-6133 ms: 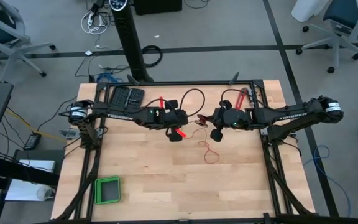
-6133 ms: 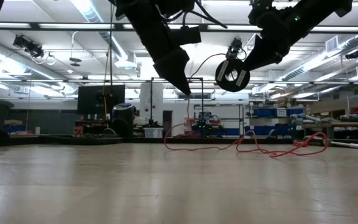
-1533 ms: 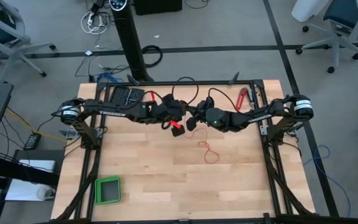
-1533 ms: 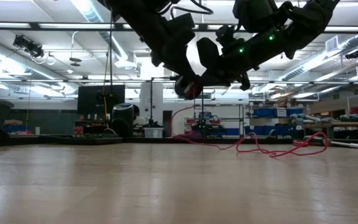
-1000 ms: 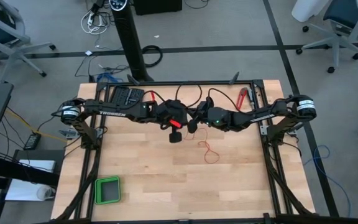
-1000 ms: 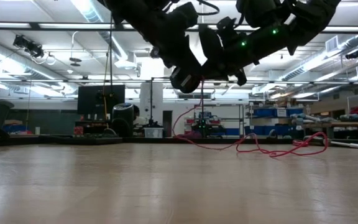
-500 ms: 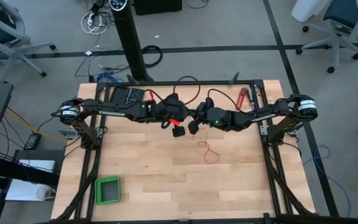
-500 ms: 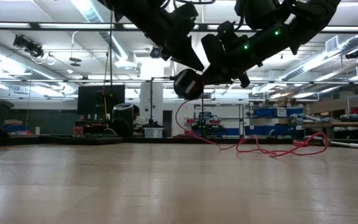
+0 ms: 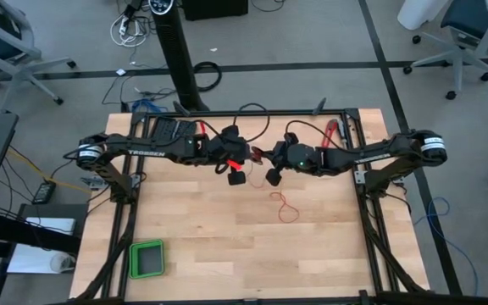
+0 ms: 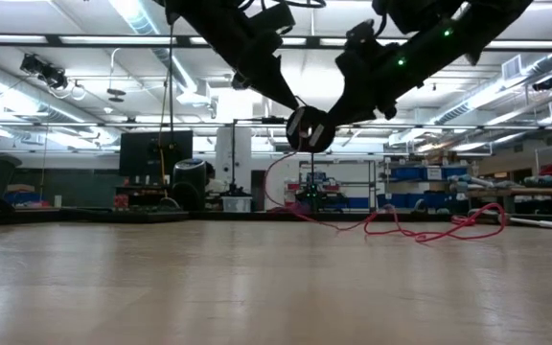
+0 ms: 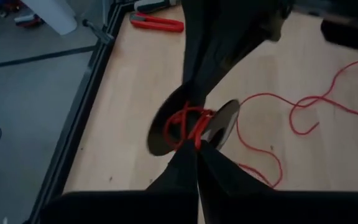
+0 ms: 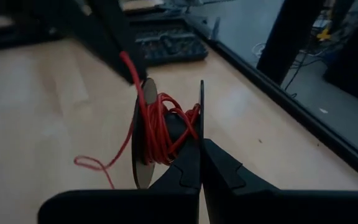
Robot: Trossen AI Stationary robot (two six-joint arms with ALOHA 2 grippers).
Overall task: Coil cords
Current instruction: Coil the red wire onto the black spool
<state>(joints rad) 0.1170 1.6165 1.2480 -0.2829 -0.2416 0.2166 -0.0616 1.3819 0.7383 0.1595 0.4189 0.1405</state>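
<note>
Red cord (image 12: 160,134) wraps a small spool (image 12: 143,134) clamped by the right gripper (image 12: 199,163), while the clenched left gripper (image 11: 197,148) pinches the strand above the wooden table (image 9: 227,246).

We are shifting the right end effector (image 9: 272,175) rightward, carrying the spool (image 10: 306,128) while winding in the red cord (image 9: 285,206).

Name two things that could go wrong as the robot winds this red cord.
1. The loose red cord lies in loops on the table; they might knot as they are drawn in.
2. The spool hangs in the air between the left gripper and right gripper; either grip could slip.
</note>
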